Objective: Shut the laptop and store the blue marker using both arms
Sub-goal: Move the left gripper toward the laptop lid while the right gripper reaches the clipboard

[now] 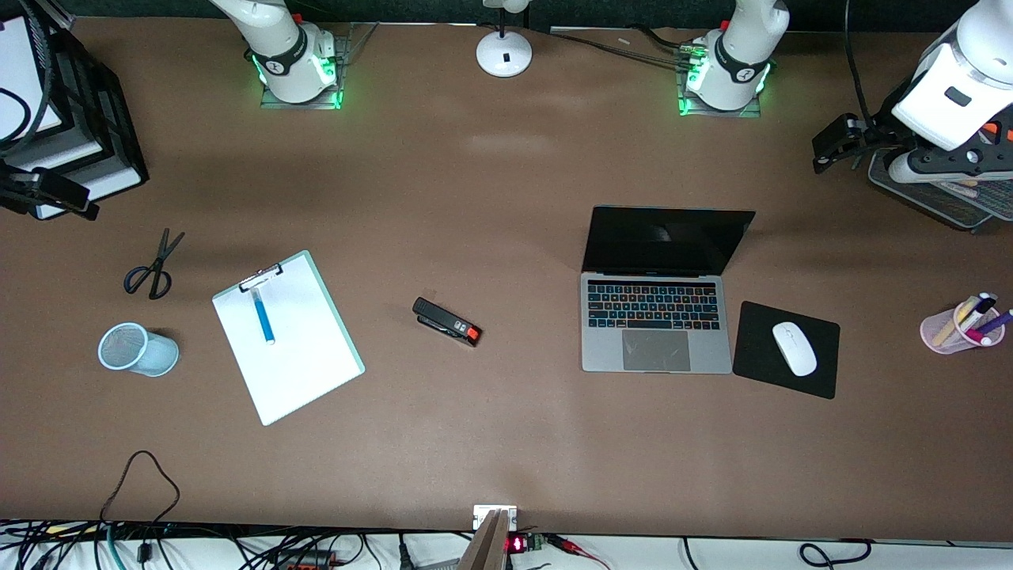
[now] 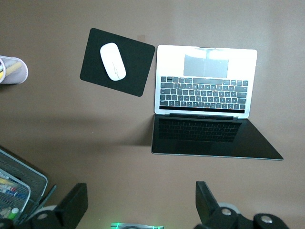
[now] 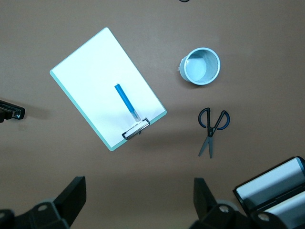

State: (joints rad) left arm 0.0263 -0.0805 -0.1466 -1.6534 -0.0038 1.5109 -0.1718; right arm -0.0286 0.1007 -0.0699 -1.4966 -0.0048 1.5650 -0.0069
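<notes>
Lower left of the front frame, your bright blue marker (image 1: 263, 316) lies on the white clipboard (image 1: 301, 360); slim silver-grey laptop (image 1: 655, 317) gapes; left gripper (image 2: 138, 202) and right gripper (image 3: 138, 200) hang released off to the sides.

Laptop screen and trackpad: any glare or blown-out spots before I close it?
Front view: the laptop screen is dark with only a faint smudge of reflection, trackpad evenly lit. Left wrist view: the trackpad and palm rest are washed out bright, while the screen mirrors the keyboard clearly.
</notes>
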